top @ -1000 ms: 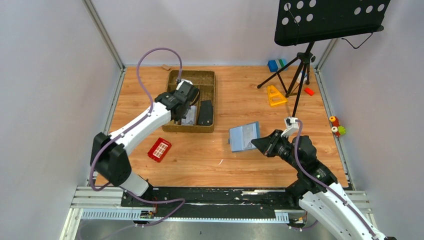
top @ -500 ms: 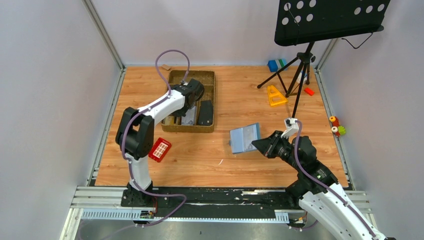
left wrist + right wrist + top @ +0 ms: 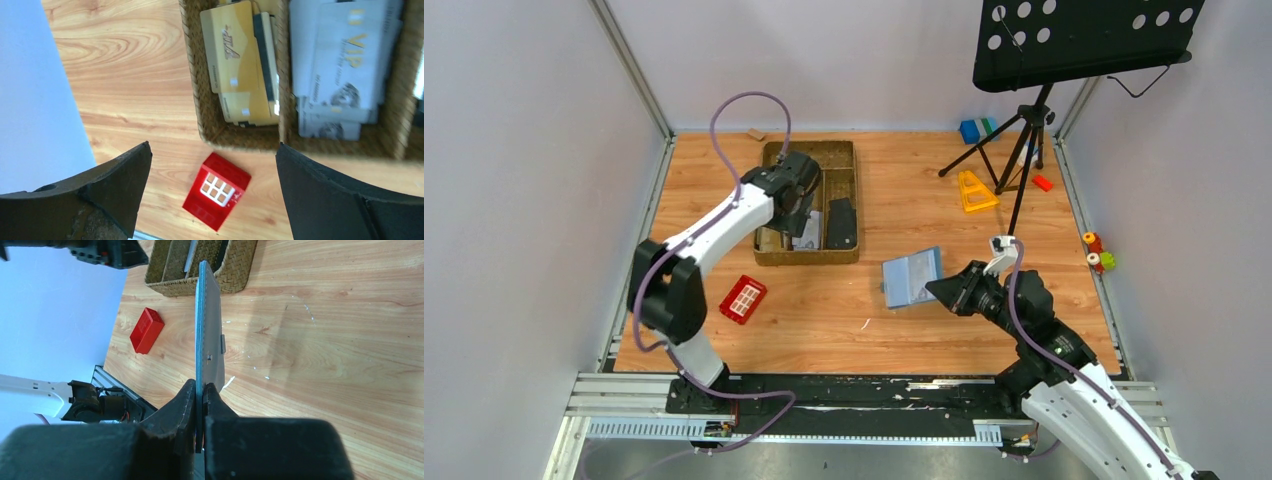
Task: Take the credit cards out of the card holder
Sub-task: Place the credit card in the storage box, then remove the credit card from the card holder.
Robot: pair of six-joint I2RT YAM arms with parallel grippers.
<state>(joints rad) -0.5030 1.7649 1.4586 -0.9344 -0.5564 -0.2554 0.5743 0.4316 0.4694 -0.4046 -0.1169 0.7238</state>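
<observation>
Left gripper above woven tray, jaws wide apart; gold and grey credit cards inside tray. Right gripper jaws clamped on card holder, right of tray

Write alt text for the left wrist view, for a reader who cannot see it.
Open left gripper above a woven tray: gold cards lie in one compartment, grey cards in the next. A red block with a white grid lies on the wooden table beside it.

table: smooth grained wood | tray: rough woven wicker | credit cards: glossy plastic | card holder: matt, smooth
</observation>
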